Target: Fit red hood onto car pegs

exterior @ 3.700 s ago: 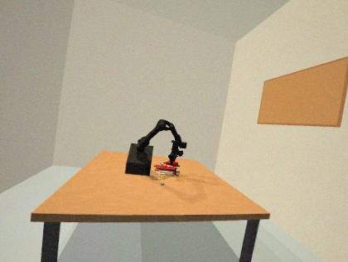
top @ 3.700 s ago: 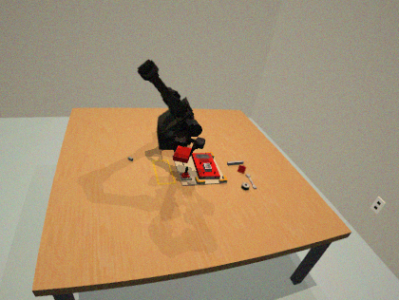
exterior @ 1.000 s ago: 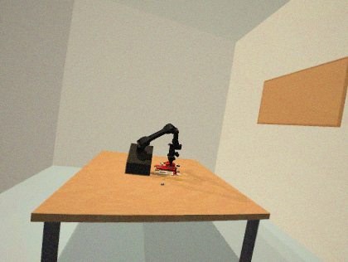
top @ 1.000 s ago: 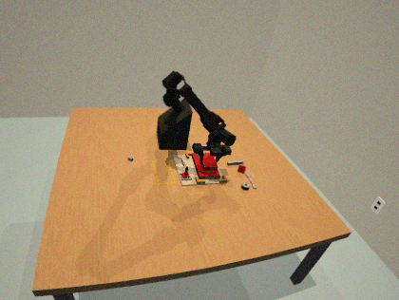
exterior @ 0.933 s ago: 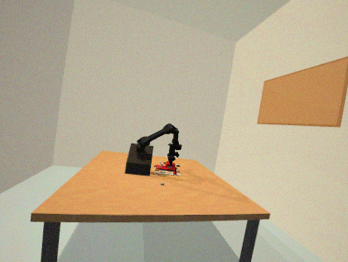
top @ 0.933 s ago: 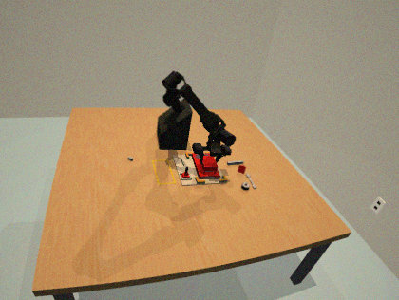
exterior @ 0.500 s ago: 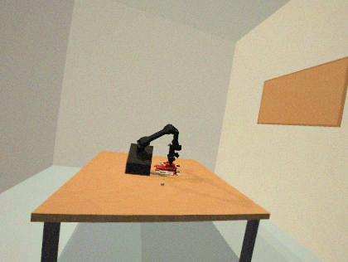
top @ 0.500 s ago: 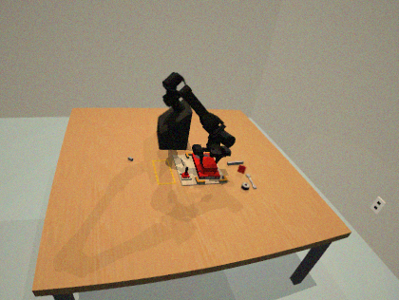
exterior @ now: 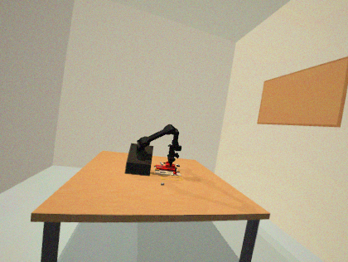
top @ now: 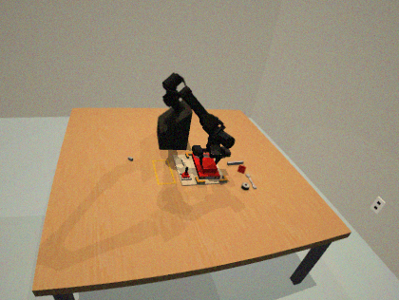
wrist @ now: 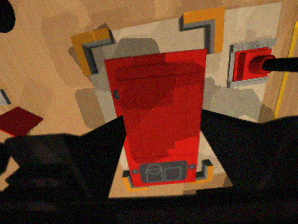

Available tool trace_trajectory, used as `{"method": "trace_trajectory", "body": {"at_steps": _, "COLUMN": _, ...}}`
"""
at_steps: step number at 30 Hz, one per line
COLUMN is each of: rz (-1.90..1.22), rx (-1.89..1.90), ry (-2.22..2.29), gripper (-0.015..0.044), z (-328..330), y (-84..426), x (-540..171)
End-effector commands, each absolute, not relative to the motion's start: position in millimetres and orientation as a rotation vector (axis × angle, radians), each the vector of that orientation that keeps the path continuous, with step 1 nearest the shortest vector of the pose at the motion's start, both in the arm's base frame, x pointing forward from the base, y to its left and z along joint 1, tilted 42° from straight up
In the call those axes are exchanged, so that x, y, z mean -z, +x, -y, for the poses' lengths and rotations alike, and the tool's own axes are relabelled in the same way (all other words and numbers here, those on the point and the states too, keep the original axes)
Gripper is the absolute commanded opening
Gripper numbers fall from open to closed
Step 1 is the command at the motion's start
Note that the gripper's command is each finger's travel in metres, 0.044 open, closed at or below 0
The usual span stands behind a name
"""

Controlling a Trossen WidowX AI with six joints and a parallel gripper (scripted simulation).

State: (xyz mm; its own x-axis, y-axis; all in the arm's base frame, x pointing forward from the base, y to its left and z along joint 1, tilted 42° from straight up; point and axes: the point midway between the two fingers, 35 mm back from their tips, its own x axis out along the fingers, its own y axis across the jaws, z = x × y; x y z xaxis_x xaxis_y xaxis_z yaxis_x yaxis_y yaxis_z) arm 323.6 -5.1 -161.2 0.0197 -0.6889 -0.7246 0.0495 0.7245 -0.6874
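Observation:
The red hood [wrist: 160, 130] [top: 209, 166] is over the red chassis [wrist: 193, 175] [top: 212, 176], lined up lengthwise with it. My gripper [wrist: 160, 115] [top: 210, 159] [exterior: 171, 163] is shut on the hood, one black finger at each long side. The hood looks level and at or very near the deck; whether a gap remains cannot be told. A grey panel [wrist: 162, 172] with a round outline shows at the chassis's near end in the wrist view. The pegs, the corner holes and the engine block are hidden. The chassis sits on the pale jig plate [wrist: 255, 20] [top: 190, 181].
Orange corner brackets [wrist: 217, 30] surround the chassis. A red piece [wrist: 242, 65] [top: 185, 175] with a black knob stands beside it. A dark red square [wrist: 20, 121] [top: 241, 169], a wheel [top: 245, 186], a grey bar [top: 236, 163] and a yellow outline [top: 155, 172] are nearby.

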Motion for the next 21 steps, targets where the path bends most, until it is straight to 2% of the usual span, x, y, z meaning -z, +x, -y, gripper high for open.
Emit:
{"method": "trace_trajectory", "body": {"at_steps": 1, "rz": -1.451, "rx": 0.619, "ry": -0.564, "gripper": 0.0000, "z": 3.6, "y": 323.6, "x": 159.9}}
{"method": "trace_trajectory", "body": {"at_steps": 21, "rz": -1.450, "rx": 0.616, "ry": -0.561, "gripper": 0.0000, "z": 0.4, "y": 323.6, "x": 156.1}}
